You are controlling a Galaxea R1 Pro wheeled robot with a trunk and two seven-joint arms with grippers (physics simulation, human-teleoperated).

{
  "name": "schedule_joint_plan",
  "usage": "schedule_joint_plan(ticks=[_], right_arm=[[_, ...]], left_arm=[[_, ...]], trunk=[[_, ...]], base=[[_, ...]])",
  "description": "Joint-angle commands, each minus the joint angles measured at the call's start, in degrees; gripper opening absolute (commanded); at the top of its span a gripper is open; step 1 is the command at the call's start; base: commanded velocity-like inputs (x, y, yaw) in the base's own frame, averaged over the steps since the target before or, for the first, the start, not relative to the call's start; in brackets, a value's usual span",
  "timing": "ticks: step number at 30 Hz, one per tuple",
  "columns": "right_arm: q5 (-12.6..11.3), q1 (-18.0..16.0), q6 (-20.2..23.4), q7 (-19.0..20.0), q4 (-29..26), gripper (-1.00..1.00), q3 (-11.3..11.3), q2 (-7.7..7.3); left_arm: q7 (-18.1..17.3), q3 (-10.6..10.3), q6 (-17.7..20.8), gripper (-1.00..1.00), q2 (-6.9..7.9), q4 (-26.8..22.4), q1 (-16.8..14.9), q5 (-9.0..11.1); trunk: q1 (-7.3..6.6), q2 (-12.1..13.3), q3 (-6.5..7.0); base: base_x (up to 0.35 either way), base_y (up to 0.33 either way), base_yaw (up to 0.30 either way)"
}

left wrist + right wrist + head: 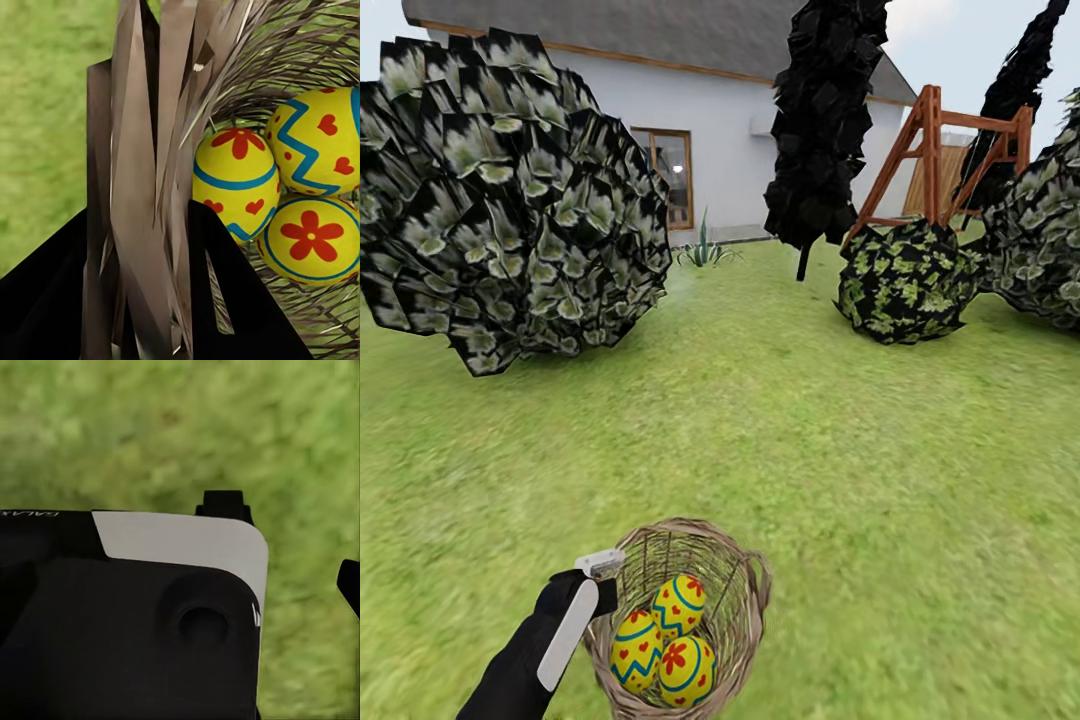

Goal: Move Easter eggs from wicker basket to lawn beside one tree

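Wicker fills the left pincer [150,300]: we see its two dark fingers straddling the wicker basket [745,590] wall, clamped on the rim. Inside the basket lie the three Easter eggs [662,645], touching one another. Our right pincer [289,540] hangs spread above the lawn [860,450], holding nothing.

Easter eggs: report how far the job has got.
Done: nothing yet. All three Easter eggs lie in the wicker basket, and none is on the lawn. In hand: the left gripper is at the basket's rim, its jaws straddling the wicker wall in the left wrist view. Left: lift out each egg and set all three beside one tree.
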Motion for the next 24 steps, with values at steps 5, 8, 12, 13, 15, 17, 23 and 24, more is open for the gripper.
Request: schedule_joint_plan(ticks=[5,8,12,13,15,17,23,24], right_arm=[[0.0,0.0,0.0,-1.4,0.0,1.00,0.0,0.00],[0.1,0.0,0.0,-1.6,0.0,1.00,0.0,0.00],[0.1,0.1,0.0,-1.7,0.0,1.00,0.0,-0.04],[0.1,0.1,0.0,-1.7,0.0,1.00,0.0,-0.06],[0.1,0.1,0.0,-1.7,0.0,1.00,0.0,-0.02],[0.2,0.1,0.0,-1.7,0.0,1.00,0.0,-0.02],[0.1,0.1,0.0,-1.7,0.0,1.00,0.0,-0.06],[0.1,0.1,0.0,-1.7,0.0,1.00,0.0,-0.05]], left_arm=[[0.0,0.9,-0.1,-1.00,0.09,0.0,0.0,0.1],[0.0,1.5,-0.1,-1.00,0.03,0.0,0.0,0.1],[0.0,1.6,-0.1,-1.00,0.03,0.0,0.0,0.1],[0.0,1.6,-0.1,-1.00,0.05,0.0,0.0,0.1],[0.0,1.6,-0.1,-1.00,0.04,0.1,0.0,0.1],[0.0,1.6,-0.1,-1.00,0.04,0.0,0.0,0.1],[0.0,1.6,-0.1,-1.00,0.03,0.0,0.0,0.1],[0.0,1.6,-0.1,-1.00,0.03,0.1,0.0,0.1]], trunk=[[-1.11,2.0,0.87],[-1.77,3.2,1.35],[-2.64,4.8,1.99],[-2.86,5.2,2.15],[-3.30,6.0,2.47],[-3.74,6.8,2.79],[-5.06,9.2,3.75],[-5.28,9.6,3.90]], base=[[0.000,0.000,0.295],[0.000,0.000,0.295],[0.000,0.000,0.295],[0.000,0.000,0.295],[0.000,0.000,0.295],[0.000,0.000,0.295],[0.000,0.000,0.295],[0.000,0.000,0.295]])
